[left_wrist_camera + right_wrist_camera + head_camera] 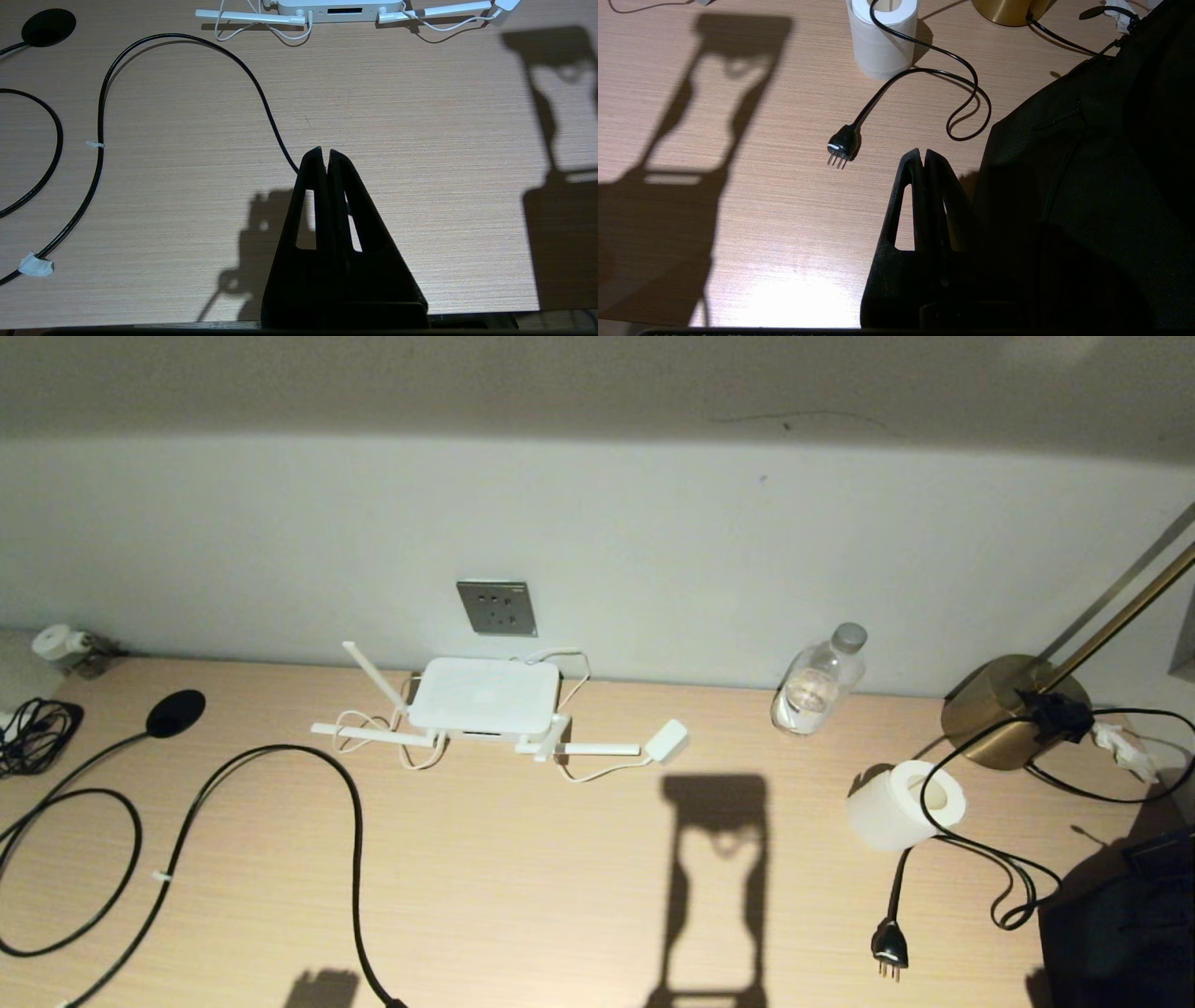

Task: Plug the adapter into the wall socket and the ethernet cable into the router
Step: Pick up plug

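Two grippers are seen only in their own wrist views, and neither appears in the head view. The left gripper [324, 151] is held above bare desk [560, 896] with its fingers pressed together and nothing between them. The right gripper [920, 153] is likewise closed and empty, beside a dark bag [1101, 186].

In the head view, the socket [497, 608] is mounted on the wall at about 12 o'clock from the router [485, 695], just above it. The router lies flat against the wall, its antennas splayed out on the desk. The adapter [667, 741] is lying on the desk at about 4 o'clock from the router, unplugged, with its thin white cord looped back to the router. The ethernet cable [355, 821] is laid in a long arch at about 8 o'clock from the router, running off the near edge of the desk; its end cannot be made out.

A bottle [820, 681] is stood at 3 o'clock from the router, against the wall. A paper roll [904, 805] and a brass lamp base [1004, 709] are placed further right. A black plug [890, 952] lies at 6 o'clock from the roll, well apart from the socket.
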Controlling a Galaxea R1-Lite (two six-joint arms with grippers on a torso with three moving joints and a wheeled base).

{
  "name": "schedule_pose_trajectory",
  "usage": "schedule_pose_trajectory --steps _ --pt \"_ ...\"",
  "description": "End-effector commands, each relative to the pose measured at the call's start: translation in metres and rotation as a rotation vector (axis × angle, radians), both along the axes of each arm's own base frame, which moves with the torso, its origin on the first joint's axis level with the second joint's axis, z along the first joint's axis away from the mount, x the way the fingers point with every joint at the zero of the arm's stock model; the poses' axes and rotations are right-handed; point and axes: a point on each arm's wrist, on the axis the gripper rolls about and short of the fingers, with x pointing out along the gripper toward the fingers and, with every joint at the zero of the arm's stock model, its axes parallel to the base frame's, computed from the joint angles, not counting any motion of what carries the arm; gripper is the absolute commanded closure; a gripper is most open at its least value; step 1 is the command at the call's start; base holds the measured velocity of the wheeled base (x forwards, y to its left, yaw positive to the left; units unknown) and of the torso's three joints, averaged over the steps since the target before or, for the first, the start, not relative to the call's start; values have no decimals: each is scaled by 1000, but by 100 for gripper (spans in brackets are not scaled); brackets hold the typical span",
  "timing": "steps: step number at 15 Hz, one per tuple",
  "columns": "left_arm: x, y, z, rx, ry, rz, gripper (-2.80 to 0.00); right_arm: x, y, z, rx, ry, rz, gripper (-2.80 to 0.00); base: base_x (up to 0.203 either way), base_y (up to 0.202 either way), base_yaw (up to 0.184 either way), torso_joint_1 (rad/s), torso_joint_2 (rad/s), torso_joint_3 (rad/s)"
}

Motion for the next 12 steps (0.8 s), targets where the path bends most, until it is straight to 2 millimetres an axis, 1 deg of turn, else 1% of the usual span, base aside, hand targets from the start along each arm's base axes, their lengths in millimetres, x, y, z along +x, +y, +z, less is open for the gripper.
schedule_pose_trajectory --steps 1,4,5,7,8,10,12 --pt "0 0 0 -4 0 2 0 0 0 0 -1 0 1 0 0 0 0 0 0 0" --pt "-1 0 2 3 -8 2 0 0 0 0 1 0 -1 0 0 0 0 0 0 0" --pt "-3 0 10 15 -29 -17 0 0 0 0 1 0 1 0 0 0 0 0 0 0" --pt "-4 -1 36 28 -42 -50 0 0 0 0 -1 0 1 0 0 0 0 0 0 0" --pt "1 -1 52 30 -13 -57 0 0 0 0 1 0 1 0 0 0 0 0 0 0" --pt "23 -2 86 18 84 -68 0 0 0 0 1 0 0 0 0 0 0 0 0 0" --pt "53 -2 106 -17 195 -96 0 0 0 0 1 0 1 0 0 0 0 0 0 0"
